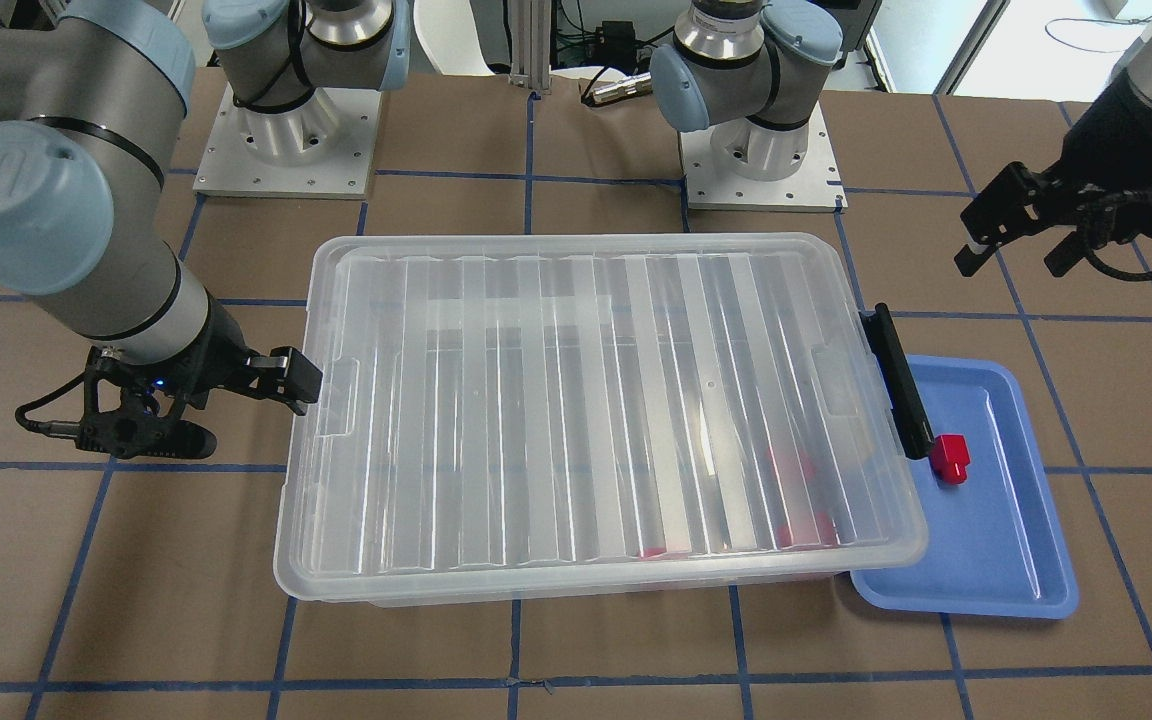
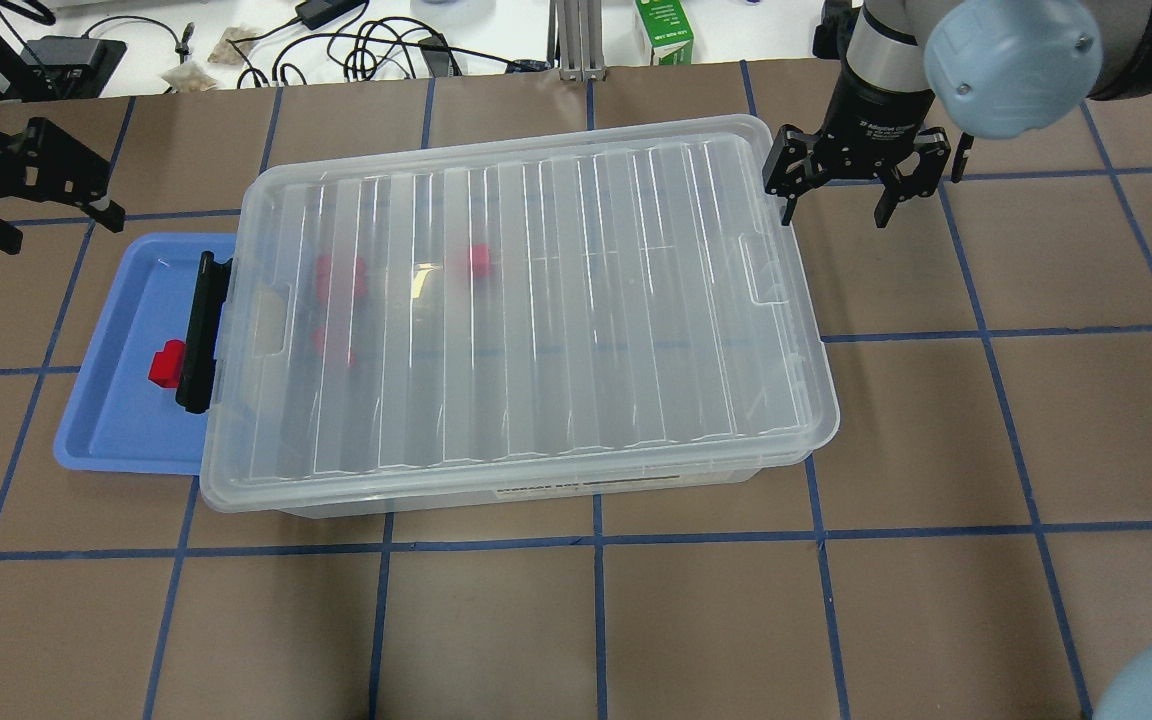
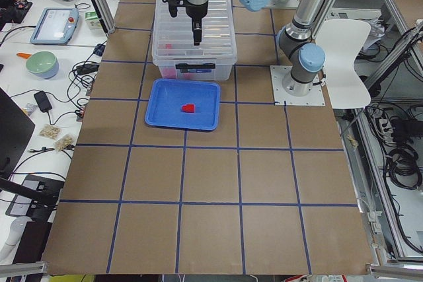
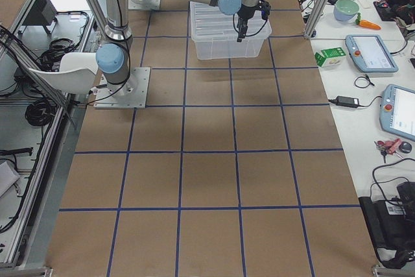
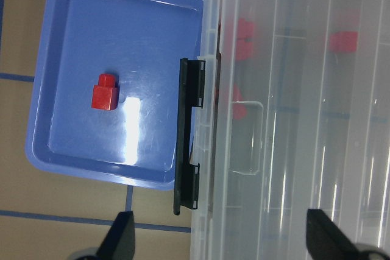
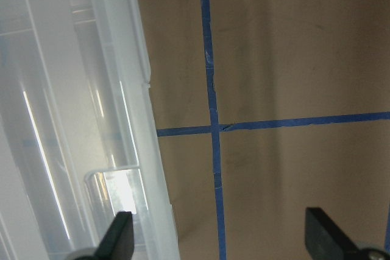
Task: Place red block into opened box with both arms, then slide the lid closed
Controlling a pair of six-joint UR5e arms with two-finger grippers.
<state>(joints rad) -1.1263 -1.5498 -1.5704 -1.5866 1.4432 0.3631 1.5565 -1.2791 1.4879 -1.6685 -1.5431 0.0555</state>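
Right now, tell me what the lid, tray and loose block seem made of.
Lid: clear glossy plastic; blocks inside show through, glare streaks on ribs.
Blue tray: probably moulded plastic, shiny; bright reflection on its floor.
Red block: opaque, likely hard plastic; crisp stepped shape.

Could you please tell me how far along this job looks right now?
Done: the lid covers the box, with red blocks showing through it inside. In hand: nothing; the right gripper is open beside the lid's short end, the left gripper open past the blue tray. Left: one red block lies on that tray; whether the lid is fully seated, I cannot tell.
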